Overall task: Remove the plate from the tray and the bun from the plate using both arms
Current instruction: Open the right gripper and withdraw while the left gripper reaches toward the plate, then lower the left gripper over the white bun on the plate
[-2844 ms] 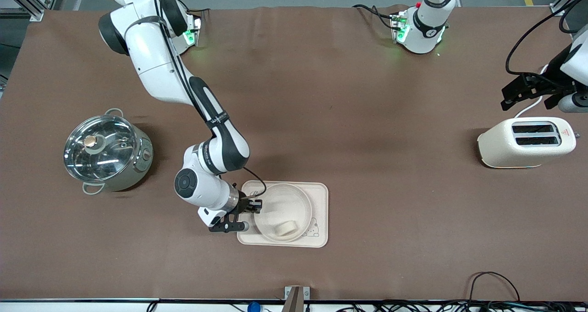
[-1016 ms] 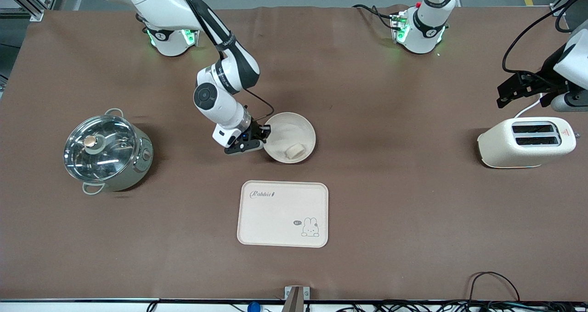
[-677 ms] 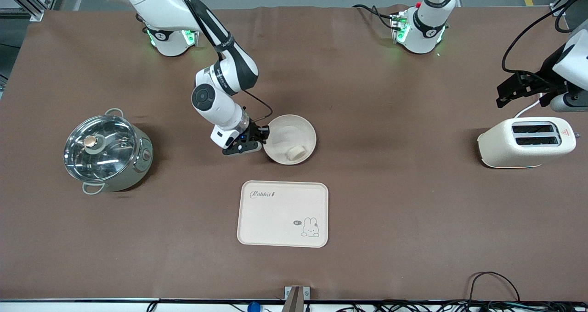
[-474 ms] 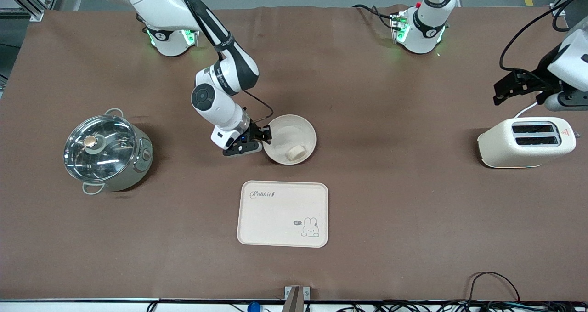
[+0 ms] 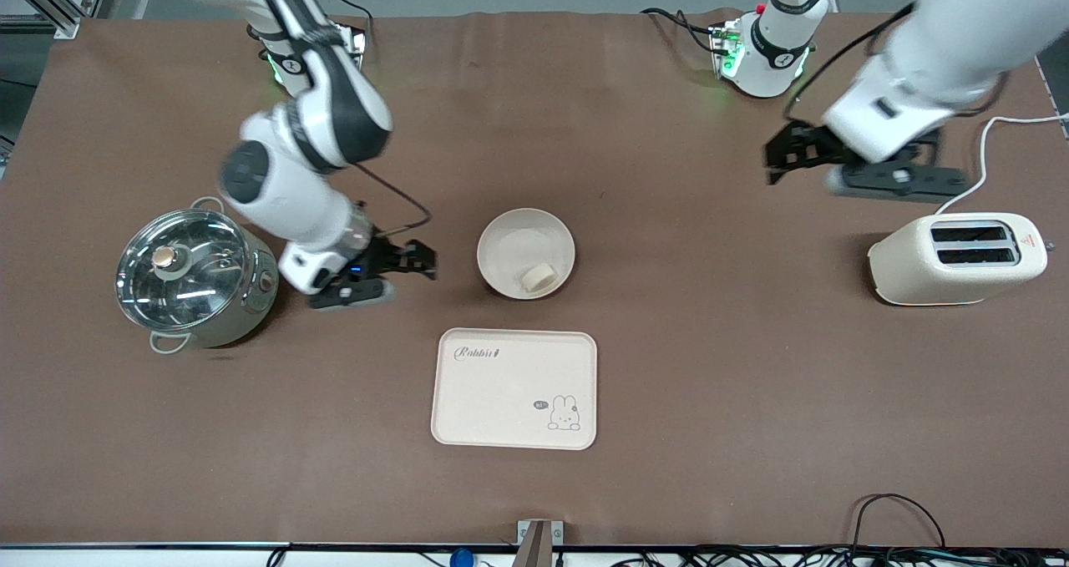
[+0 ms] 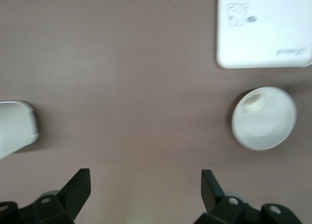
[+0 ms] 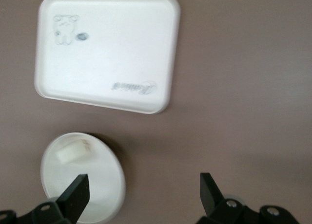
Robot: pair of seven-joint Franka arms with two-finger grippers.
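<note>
The round cream plate (image 5: 511,237) stands on the brown table, farther from the front camera than the rabbit tray (image 5: 501,400). The small pale bun (image 5: 537,277) lies in the plate at its nearer edge. My right gripper (image 5: 415,260) is open and empty, beside the plate on the pot's side, apart from the rim. Its wrist view shows the plate (image 7: 97,180), the bun (image 7: 73,150) and the gripper (image 7: 141,195). My left gripper (image 5: 777,159) is open and empty over bare table between the plate and the toaster; its wrist view (image 6: 145,190) shows the plate (image 6: 268,129) with the bun (image 6: 254,103).
A steel pot with a glass lid (image 5: 196,276) stands at the right arm's end. A cream toaster (image 5: 956,258) with a white cable stands at the left arm's end. The tray also shows in both wrist views (image 6: 265,29) (image 7: 107,53).
My right gripper carried the plate with the bun off the tray, set it on the table, let go and drew back toward the pot. My left arm swung from the toaster toward the middle.
</note>
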